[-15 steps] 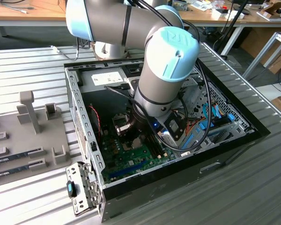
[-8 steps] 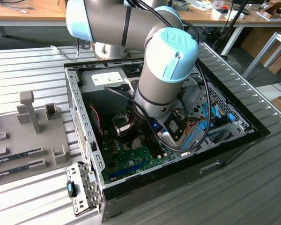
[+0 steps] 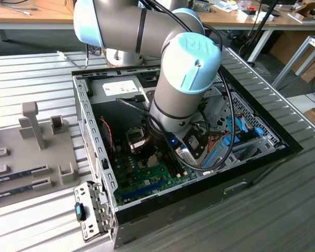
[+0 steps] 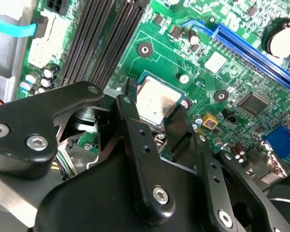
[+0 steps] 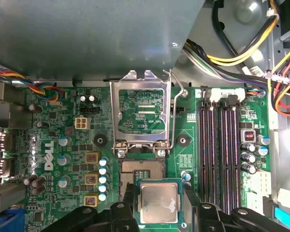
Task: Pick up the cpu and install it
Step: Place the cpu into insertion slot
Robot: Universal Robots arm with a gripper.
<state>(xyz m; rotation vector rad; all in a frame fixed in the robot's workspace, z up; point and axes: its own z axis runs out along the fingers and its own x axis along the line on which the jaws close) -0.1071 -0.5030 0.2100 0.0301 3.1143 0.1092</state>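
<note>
Down inside the open black metal computer case [image 3: 199, 199], which lies on the ribbed grey metal tabletop [image 3: 37, 73], the arm's black two-fingered pincer [image 4: 154, 113] hangs over the green motherboard [image 5: 183, 162]. It is clenched on the cpu [image 5: 158, 202], a small thin square chip with a silver-grey metal top and a green circuit-board rim. In both wrist views a black finger [image 5: 129, 200] stands against each of two opposite edges. From the way the chip overlaps the parts beneath it, I judge that it rides clear of the board rather than resting on it.

What matters is how the chip lies relative to the empty square socket [image 5: 143, 169] with its dark field of contacts. The socket's silver metal load frame [image 5: 142, 111] stands tipped up and open, so the seat is bare. In the first wrist view the cpu is not yet over that seat. It sits just beside it, on the side away from the frame's hinge, and a little toward the row of long black memory slots [image 5: 221, 150]. The socket therefore lies from the pincer toward the hinge and slightly away from the slots. The chip's edges run roughly parallel to the socket's, so the mismatch looks to be one of position more than of turn.
</note>
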